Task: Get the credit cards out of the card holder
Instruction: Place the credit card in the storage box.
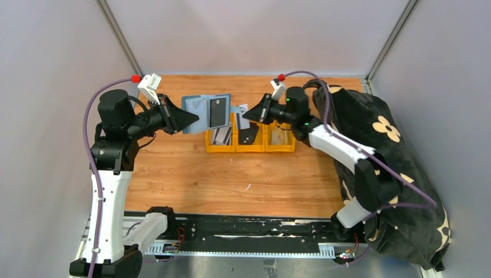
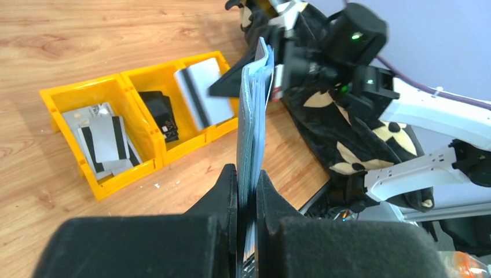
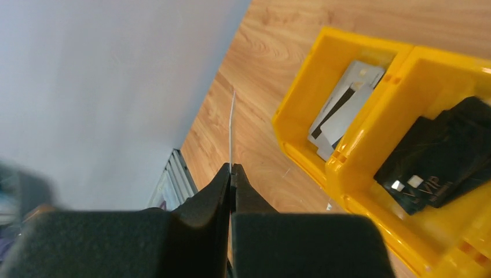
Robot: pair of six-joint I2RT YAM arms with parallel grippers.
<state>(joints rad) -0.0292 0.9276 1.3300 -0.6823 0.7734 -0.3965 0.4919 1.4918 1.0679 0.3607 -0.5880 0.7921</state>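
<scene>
I've got the slate-blue folding card holder (image 1: 200,113) off the wooden bench (image 1: 231,179), spread open and gripped by one edge in my left claw (image 1: 188,120), which is clenched tight on it. From the left wrist camera the holder stands edge-on straight out from between the fingers (image 2: 228,185). A dark grey card (image 1: 218,112) lies flat against the holder's panel on the half farther from that claw. Just past the holder's far edge, my right claw (image 1: 244,114) is pinched on a thin pale card (image 2: 200,92) with a dark stripe; its own camera shows that card only as a sliver. Below both claws sits a row of yellow plastic bins (image 1: 250,149): grey-white striped cards (image 2: 104,139) in the one nearest the left claw, black cards (image 2: 162,116) in the middle one. Black flower-print fabric (image 1: 382,133) lies heaped behind the right claw.
</scene>
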